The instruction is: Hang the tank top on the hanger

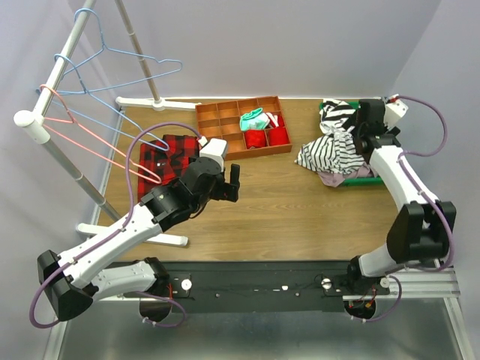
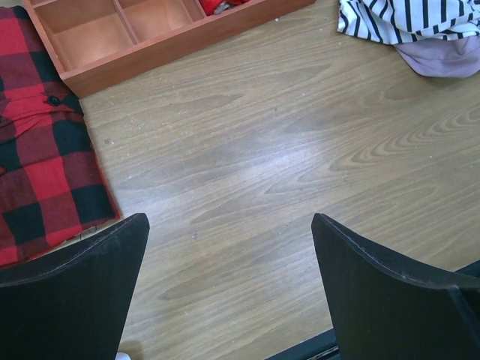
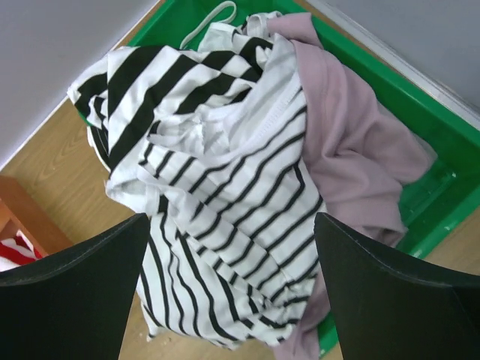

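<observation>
The tank top [image 1: 328,154], white with thin black stripes, lies crumpled and spills over the front of a green bin at the right. My right gripper [image 1: 360,136] hovers just above it, open. In the right wrist view the tank top [image 3: 247,225] lies below the wide-apart fingers of that gripper [image 3: 232,221], which hold nothing. The hanger [image 1: 120,66], thin light-blue wire, hangs on the rack at the far left. My left gripper [image 1: 233,182] is open over bare wood mid-table. The left wrist view shows this gripper [image 2: 229,225] with nothing between its fingers, and the tank top [image 2: 405,16] at the upper right.
The green bin [image 3: 442,187] also holds a broad-striped garment [image 3: 150,82] and a lilac one [image 3: 360,142]. A red-black plaid shirt [image 1: 169,154] lies left of centre, beside a wooden compartment tray [image 1: 217,120]. A pink-red hanger hangs on the white rack [image 1: 64,64].
</observation>
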